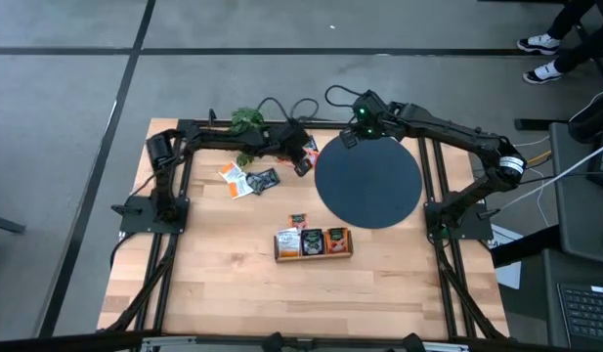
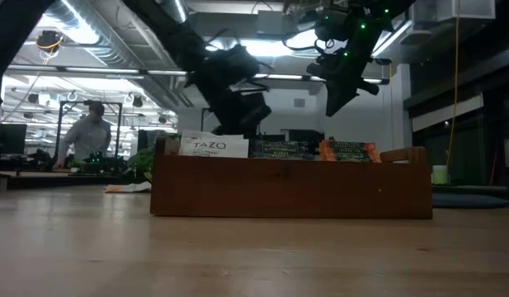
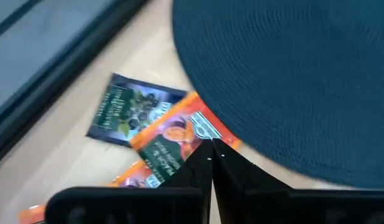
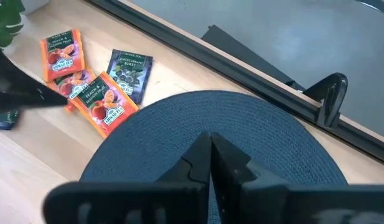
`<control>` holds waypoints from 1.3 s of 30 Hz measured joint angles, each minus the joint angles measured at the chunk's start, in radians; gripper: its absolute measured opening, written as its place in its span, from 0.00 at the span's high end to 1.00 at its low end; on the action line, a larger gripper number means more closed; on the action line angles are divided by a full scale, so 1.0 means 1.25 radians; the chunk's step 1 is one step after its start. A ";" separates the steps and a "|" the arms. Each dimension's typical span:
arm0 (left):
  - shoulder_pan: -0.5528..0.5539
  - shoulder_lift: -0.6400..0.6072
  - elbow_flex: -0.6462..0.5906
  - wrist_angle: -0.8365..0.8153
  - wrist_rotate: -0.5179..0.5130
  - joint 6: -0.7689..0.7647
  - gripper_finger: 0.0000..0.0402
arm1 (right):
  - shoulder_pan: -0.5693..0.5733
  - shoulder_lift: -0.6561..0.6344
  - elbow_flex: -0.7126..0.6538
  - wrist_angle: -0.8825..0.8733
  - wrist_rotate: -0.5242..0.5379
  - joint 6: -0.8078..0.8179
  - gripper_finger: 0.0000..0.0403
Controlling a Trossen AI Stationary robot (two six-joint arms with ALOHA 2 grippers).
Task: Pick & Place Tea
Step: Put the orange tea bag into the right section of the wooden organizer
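1. Left gripper (image 3: 210, 163): fingers pressed together, tips in the air well above an orange-red packet (image 3: 179, 140) at the rim of the black disc (image 1: 367, 183). The packet is neither pinched nor touched; I judge a pick is under way, not completed.
2. Just beyond that packet, touching its far edge, lies a dark teal packet (image 3: 131, 111). The right wrist view shows a further orange-red packet (image 4: 62, 55) beside these two. All three lie flat on the wooden table (image 1: 223, 284), off the disc.
3. Right gripper (image 4: 210, 158): fingers together, holding nothing, hovering over the disc's far edge, opposite the left gripper across that rim. I judge it is waiting.
4. Farther from the left gripper, back toward its own arm's base, more loose packets (image 1: 247, 180) lie on the table, near the small green plant (image 1: 246, 119).
5. Farthest off, toward the table's near edge, stands the wooden tea box (image 1: 313, 243), with packets standing upright in its compartments; one more packet (image 1: 298, 219) lies just behind it.
6. Progress, as judged: the disc's surface carries no packet. If the disc is the destination, nothing is placed and every loose packet remains. If the box is, it is partly filled.
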 joint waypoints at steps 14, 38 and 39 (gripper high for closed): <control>0.020 0.172 0.297 -0.307 0.070 -0.043 0.99 | -0.001 0.000 0.000 -0.001 -0.020 -0.004 0.96; 0.075 0.243 0.310 -0.407 0.163 -0.156 0.99 | -0.013 0.000 0.000 0.004 -0.041 -0.025 0.97; 0.077 0.247 0.309 -0.420 0.165 -0.158 0.99 | -0.013 0.000 0.000 0.004 -0.041 -0.030 0.96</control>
